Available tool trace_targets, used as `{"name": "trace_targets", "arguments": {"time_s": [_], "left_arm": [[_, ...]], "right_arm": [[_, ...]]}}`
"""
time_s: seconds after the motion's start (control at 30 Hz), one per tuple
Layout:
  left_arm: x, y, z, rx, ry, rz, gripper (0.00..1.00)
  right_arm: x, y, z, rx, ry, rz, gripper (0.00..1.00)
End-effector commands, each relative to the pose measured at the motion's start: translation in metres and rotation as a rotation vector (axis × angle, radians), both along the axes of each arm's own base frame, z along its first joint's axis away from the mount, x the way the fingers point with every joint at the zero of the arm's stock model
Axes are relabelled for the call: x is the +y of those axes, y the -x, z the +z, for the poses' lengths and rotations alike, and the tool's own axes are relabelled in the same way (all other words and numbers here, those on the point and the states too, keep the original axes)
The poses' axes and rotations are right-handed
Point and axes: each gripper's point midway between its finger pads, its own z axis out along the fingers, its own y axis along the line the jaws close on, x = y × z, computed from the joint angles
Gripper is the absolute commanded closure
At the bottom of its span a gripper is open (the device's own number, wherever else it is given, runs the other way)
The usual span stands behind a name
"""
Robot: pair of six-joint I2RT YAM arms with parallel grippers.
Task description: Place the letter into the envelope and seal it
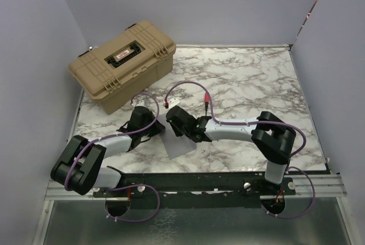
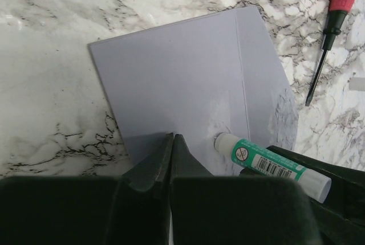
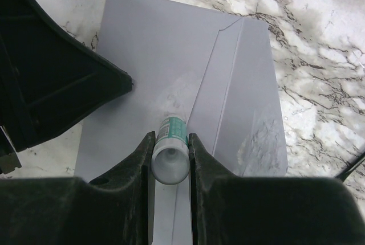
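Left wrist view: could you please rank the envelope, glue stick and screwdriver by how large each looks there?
1. The envelope, by far the largest.
2 and 3, unranked: the glue stick and the screwdriver look alike in length. The glue stick seems nearer the camera, and the screwdriver is cut off by the frame edge.

A robotics lab test cell: plain lilac walls (image 1: pixel 228 5) box in a marble-patterned tabletop (image 1: pixel 245 80), with two robot arms (image 1: pixel 234 131) on a metal rail (image 1: pixel 199 185) at 6 o'clock and a tan case (image 1: pixel 122 62) at 10 o'clock.

Left claw (image 2: pixel 173 138) hides near edge of envelope (image 2: pixel 182 80).
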Motion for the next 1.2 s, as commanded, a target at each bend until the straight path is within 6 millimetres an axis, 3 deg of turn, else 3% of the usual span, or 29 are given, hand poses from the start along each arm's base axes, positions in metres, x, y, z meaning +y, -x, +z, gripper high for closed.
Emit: {"name": "trace_targets", "arguments": {"time_s": [0.0, 0.73, 0.93, 1.17], "left_arm": [[0.014, 0.007, -0.019, 0.06, -0.073, 0.045, 1.0], [0.025, 0.013, -0.041, 0.118, -0.177, 0.021, 1.0], [0.025, 0.016, -0.04, 0.134, -0.17, 0.033, 1.0], [0.03, 0.015, -0.043, 0.153, -0.172, 0.09, 1.0]], "right_arm": [[0.001, -0.002, -0.016, -0.03, 0.02, 0.023, 1.0], [0.025, -0.023, -0.02, -0.112, -0.018, 0.018, 1.0], [0.015, -0.018, -0.024, -0.077, 0.011, -0.01, 1.0], [-0.006, 0.006, -0.014, 0.011, 0.032, 0.018, 1.0]]}}
